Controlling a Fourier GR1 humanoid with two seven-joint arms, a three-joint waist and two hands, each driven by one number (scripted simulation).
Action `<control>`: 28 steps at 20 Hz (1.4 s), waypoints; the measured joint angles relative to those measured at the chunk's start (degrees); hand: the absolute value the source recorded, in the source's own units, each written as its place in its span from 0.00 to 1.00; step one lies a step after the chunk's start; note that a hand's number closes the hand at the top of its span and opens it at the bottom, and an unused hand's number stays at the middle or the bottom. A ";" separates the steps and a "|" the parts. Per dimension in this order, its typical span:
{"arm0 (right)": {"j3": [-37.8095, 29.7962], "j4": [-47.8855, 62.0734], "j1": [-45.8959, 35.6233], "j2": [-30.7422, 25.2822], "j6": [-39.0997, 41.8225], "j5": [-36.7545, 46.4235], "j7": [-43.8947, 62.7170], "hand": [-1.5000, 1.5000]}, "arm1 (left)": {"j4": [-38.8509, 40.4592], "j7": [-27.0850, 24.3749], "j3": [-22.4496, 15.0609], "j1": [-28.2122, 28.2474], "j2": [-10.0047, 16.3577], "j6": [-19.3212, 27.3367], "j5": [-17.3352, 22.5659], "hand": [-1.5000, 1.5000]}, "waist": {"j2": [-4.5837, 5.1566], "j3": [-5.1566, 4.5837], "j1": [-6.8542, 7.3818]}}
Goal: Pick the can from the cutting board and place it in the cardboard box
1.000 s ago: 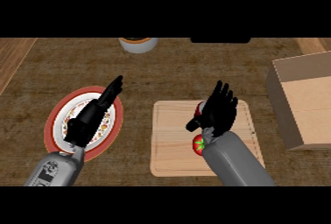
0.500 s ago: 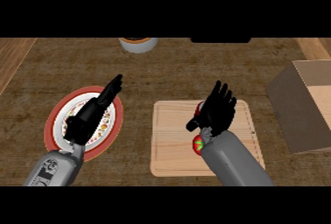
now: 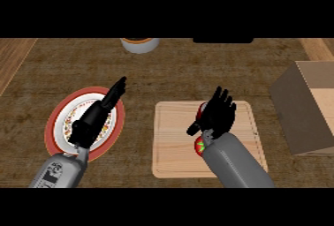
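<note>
The can [image 3: 199, 146] lies on the wooden cutting board [image 3: 175, 145], red with a green and yellow end, mostly hidden under my right forearm and hand. A sliver of red [image 3: 203, 106] also shows at the hand's left edge. My right hand [image 3: 216, 115] hovers over the board with fingers straight and spread, holding nothing. The cardboard box [image 3: 308, 112] stands at the right edge, its brown side wall facing the board. My left hand [image 3: 98, 113] rests open over the plate, fingers pointing up and to the right.
A red-rimmed white plate [image 3: 55, 119] lies under my left hand. A white cup with an orange rim [image 3: 139, 44] stands at the back centre. A dark object [image 3: 223, 40] sits at the back right. Wooden trim [image 3: 13, 57] runs along the left.
The box now sits further right in the frame. Both hands keep nearly the same pose.
</note>
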 measured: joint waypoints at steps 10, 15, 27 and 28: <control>0.31 4.40 -0.87 -0.07 -0.91 -2.86 -0.54 0.00 | -1.39 -0.46 0.72 1.73 0.51 -1.21 -0.21 0.50 | -0.12 -0.05 0.21; 0.71 6.46 -1.22 -0.20 -1.06 -2.92 -0.23 0.00 | -1.69 -0.04 0.70 1.77 -0.04 -1.19 -0.62 0.50 | -0.31 -0.16 0.17; 1.04 10.17 -2.15 -0.32 -2.34 -1.90 -2.87 1.00 | -1.16 0.97 1.41 0.89 -1.22 -1.47 -1.66 0.50 | -0.70 -0.31 -0.10; 1.16 8.96 -1.17 -1.12 -2.02 -1.78 -4.30 1.00 | -1.74 1.40 1.60 1.32 -1.21 -1.56 -1.63 0.50 | -0.72 -0.27 -0.23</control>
